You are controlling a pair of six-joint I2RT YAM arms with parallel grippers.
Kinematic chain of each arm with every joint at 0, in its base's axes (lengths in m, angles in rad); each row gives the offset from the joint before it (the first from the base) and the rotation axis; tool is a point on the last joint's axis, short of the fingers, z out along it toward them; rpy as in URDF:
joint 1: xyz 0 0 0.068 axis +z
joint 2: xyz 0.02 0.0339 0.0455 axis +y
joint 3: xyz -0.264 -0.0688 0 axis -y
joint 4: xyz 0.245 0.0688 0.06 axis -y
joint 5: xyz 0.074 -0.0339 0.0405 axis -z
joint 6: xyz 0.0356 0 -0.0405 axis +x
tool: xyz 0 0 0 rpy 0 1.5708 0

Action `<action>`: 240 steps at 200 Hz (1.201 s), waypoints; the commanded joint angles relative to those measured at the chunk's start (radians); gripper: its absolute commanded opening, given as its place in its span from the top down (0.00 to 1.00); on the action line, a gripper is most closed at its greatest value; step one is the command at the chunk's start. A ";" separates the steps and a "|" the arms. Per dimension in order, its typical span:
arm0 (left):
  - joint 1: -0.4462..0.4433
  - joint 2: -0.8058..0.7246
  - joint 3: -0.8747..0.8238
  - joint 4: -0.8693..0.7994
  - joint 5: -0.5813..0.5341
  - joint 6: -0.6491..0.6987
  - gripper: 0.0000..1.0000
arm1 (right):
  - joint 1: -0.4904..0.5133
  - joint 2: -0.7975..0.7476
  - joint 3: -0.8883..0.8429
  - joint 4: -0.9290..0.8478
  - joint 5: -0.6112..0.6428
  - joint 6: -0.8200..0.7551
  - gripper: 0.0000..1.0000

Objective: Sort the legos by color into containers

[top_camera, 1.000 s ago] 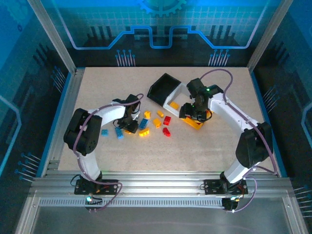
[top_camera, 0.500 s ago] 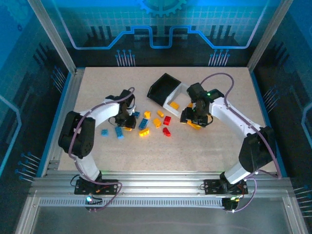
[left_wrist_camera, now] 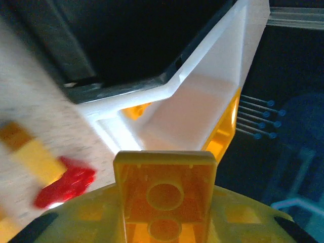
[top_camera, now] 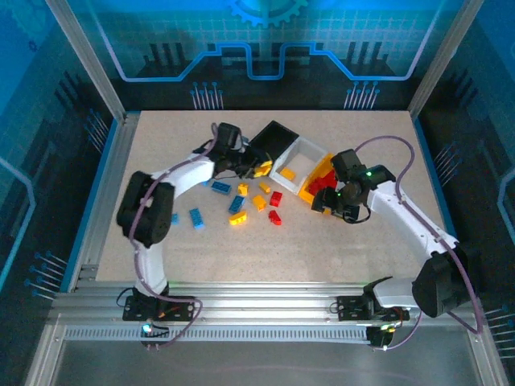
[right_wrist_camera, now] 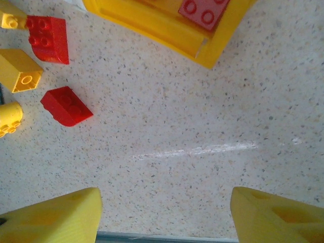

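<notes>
While left claw [top_camera: 254, 166] pinches a yellow-orange plastic brick [left_wrist_camera: 164, 195] near a black plastic bin [top_camera: 272, 143] | right claw [right_wrist_camera: 164, 215] spread wide above speckled bench [right_wrist_camera: 202, 126]

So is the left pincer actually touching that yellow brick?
Touching. The left wrist view shows the yellow brick wedged flush between both fingers of the left pincer.

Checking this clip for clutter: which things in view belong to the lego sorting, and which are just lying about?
Job:
- left gripper, shut on a yellow brick
- right gripper, open
- black bin, white bin, yellow bin
- loose red legos, blue legos, yellow legos

Lying about:
- no stray items; just fixtures: table, frame
</notes>
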 commanded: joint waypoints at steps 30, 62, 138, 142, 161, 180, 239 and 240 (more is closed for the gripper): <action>-0.101 0.180 0.270 0.123 0.019 -0.280 0.67 | -0.034 -0.048 -0.091 0.044 -0.023 0.025 0.30; -0.126 0.274 0.347 0.135 0.016 -0.326 0.67 | -0.055 -0.061 -0.111 0.041 -0.028 0.016 0.30; -0.125 0.360 0.419 0.216 0.023 -0.406 0.48 | -0.070 -0.141 -0.098 -0.047 0.007 0.014 0.30; -0.125 0.360 0.421 0.221 0.026 -0.408 0.47 | -0.070 -0.148 -0.100 -0.054 0.009 0.020 0.30; -0.123 0.350 0.417 0.228 0.039 -0.405 0.44 | -0.067 -0.204 -0.111 -0.089 0.015 0.049 0.30; -0.124 0.320 0.376 0.248 0.045 -0.402 0.40 | -0.065 -0.274 -0.136 -0.111 0.025 0.084 0.30; -0.122 0.135 0.249 0.171 0.041 -0.278 0.36 | -0.066 -0.303 -0.130 -0.123 0.002 0.058 0.30; -0.122 0.132 0.249 0.165 0.040 -0.272 0.36 | -0.066 -0.301 -0.128 -0.122 0.001 0.056 0.30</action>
